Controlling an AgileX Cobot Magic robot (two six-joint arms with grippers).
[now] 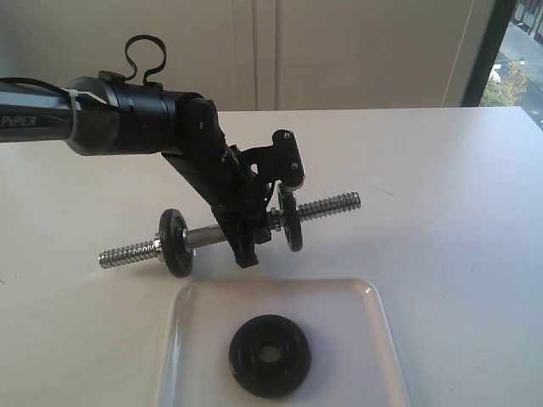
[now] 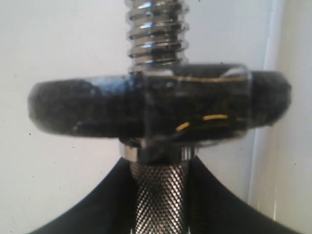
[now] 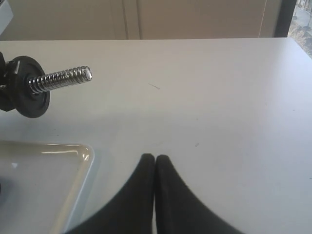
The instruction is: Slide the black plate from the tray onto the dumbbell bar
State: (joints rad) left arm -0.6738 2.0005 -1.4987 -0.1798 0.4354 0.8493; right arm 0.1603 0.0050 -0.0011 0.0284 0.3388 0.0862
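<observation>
Tabletop [image 1: 458, 186], left gripper [image 1: 259, 225] seemingly astride bar [image 1: 331, 206]

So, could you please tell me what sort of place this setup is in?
Probably an indoor lab or office workspace: a robot arm reaches over a plain white table, pale wall panels stand behind it, and a window at the far right shows foliage outside.

So the left arm [image 1: 51, 119] comes in level from the left, and its wrist [image 1: 148, 114] is bent so the left gripper [image 1: 270, 212] slants down and to the right. Its fingers [image 2: 87, 209] sit partway apart, can't tell if they're actually clamping. The right gripper [image 3: 155, 158] has both fingertips squeezed tight together, aimed forward and a bit down.
</observation>
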